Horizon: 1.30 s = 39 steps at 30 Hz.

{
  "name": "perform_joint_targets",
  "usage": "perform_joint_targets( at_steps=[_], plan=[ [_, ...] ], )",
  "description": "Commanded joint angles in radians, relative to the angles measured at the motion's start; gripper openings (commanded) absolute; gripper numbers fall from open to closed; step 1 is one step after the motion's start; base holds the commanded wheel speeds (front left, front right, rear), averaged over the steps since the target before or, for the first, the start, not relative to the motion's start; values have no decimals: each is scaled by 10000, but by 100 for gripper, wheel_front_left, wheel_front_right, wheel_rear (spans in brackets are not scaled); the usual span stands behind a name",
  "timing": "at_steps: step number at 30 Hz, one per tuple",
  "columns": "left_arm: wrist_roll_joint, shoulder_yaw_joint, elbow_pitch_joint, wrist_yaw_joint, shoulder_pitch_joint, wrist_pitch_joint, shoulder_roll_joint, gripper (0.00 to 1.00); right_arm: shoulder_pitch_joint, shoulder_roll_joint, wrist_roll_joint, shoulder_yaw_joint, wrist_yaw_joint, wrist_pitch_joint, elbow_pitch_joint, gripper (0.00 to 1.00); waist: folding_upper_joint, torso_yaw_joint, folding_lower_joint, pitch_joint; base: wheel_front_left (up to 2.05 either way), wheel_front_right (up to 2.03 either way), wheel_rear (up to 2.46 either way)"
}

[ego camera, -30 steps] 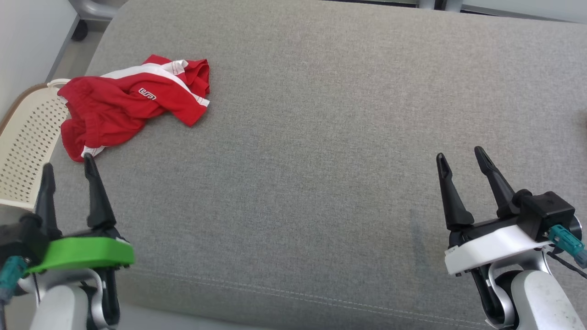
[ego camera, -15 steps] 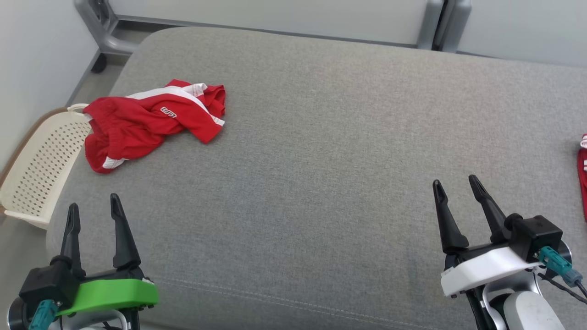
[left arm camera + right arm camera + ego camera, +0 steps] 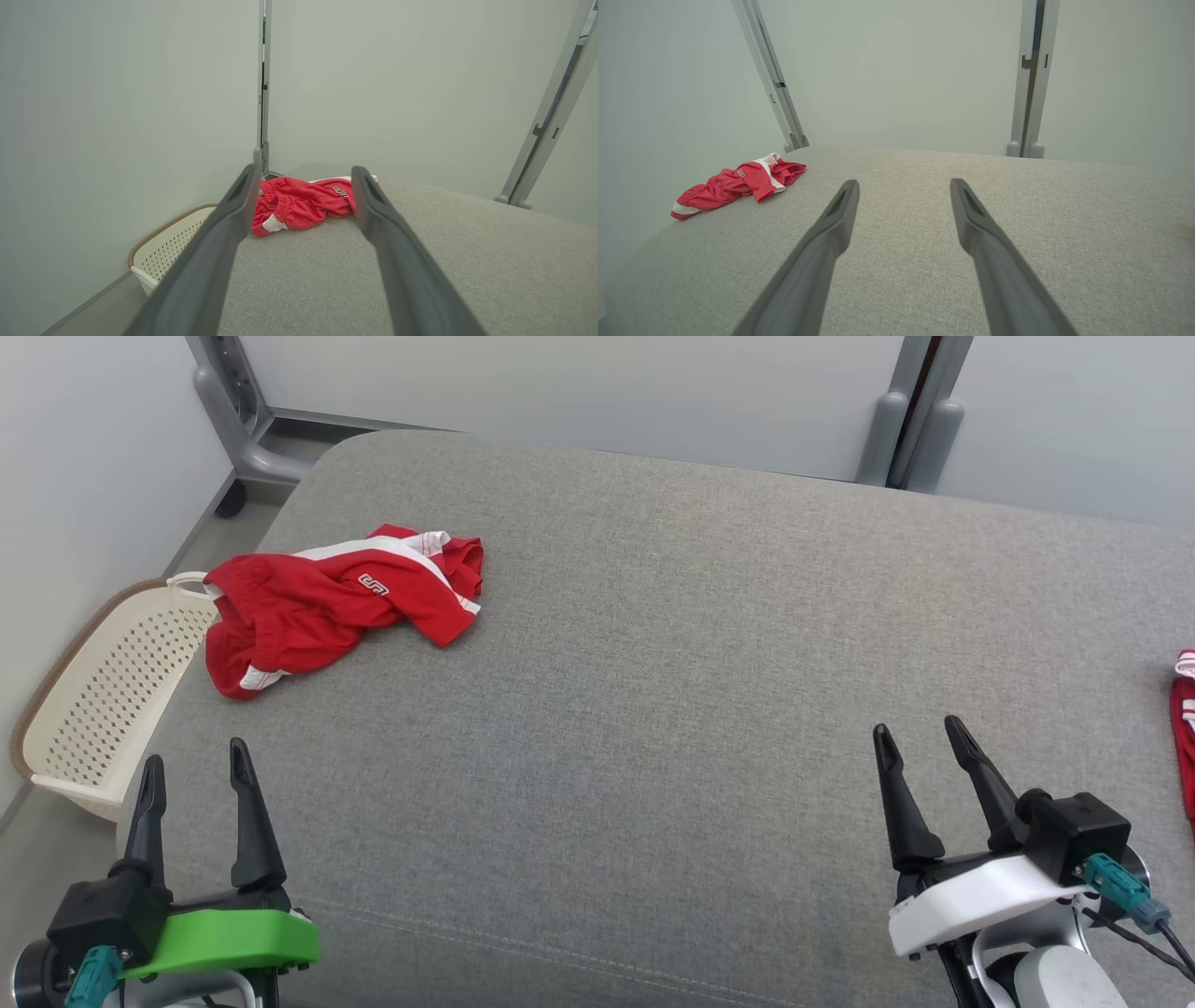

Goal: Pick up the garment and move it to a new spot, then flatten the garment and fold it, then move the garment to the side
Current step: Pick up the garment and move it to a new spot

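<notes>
A crumpled red garment with white trim lies at the far left of the grey cushion. It also appears between the fingers in the left wrist view as the garment, well ahead of them, and far left in the right wrist view as the garment. My left gripper stands open near the cushion's front left edge, well short of the garment. My right gripper stands open at the front right, with nothing between its fingers.
A cream perforated basket sits on the floor beside the cushion's left edge. A second red cloth shows at the right edge of the head view. Grey frame posts and pale walls stand behind the cushion.
The head camera has tilted up, bringing the far edge, wall and the red cloth at the right into view. Both grippers stay open and the garment has not moved on the cushion.
</notes>
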Motion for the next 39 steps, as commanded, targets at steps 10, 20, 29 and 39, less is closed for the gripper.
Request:
perform_joint_targets(
  at_steps=[10,20,29,39],
  plan=[
    [257,111,289,-169,-124,-25,-29,100,176,73,38,20,-5,-10,37,100,-1,58,0,-72,0,0,0],
    [276,90,328,-229,-323,-25,33,100,128,87,14,-8,-5,51,-60,100,-1,155,0,49,0,0,0],
    [301,345,-156,-391,-1598,347,725,100,-174,-105,-132,-74,-3,304,-412,100,-1,176,0,691,0,0,0],
    [-574,401,2018,-1739,-4568,1859,2019,100,-762,-467,-261,-59,-3,644,-1072,100,-1,-263,0,2065,0,0,0]
  ],
)
